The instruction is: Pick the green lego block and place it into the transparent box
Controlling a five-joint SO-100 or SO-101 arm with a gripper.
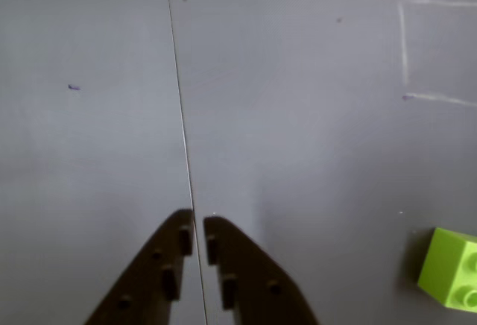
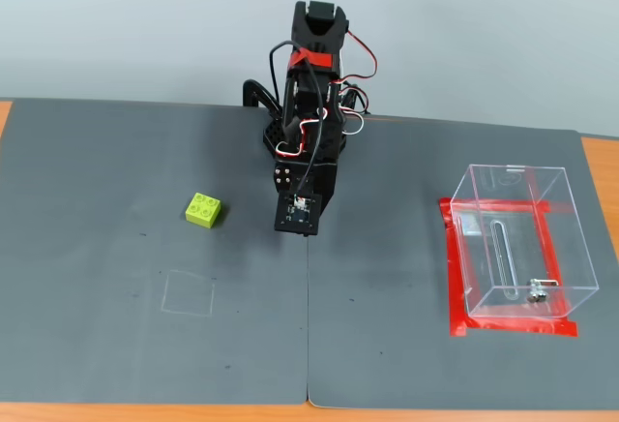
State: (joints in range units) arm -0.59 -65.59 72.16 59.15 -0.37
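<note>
Tabletop (image 2: 116, 345) was covered in matt dark grey mat, smooth, faintly scuffed. Green lego block (image 2: 203, 210) looked like glossy plastic. Transparent box (image 2: 517, 243) was clear shiny plastic with a small metal piece (image 2: 535, 293); red tape (image 2: 513, 325) slightly glossy. Gripper (image 1: 197, 235) was matt dark plastic.

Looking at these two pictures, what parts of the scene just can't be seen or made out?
- The small lime-green plastic lego block: in the wrist view the right edge cuts it off.
- The clear plastic transparent box: absent from the wrist view.
- The dark two-finger gripper: its fingertips show only in the wrist view; in the fixed view the arm's own body hides them.
- The small metal piece at the box's base: too small to identify in the fixed view.
</note>
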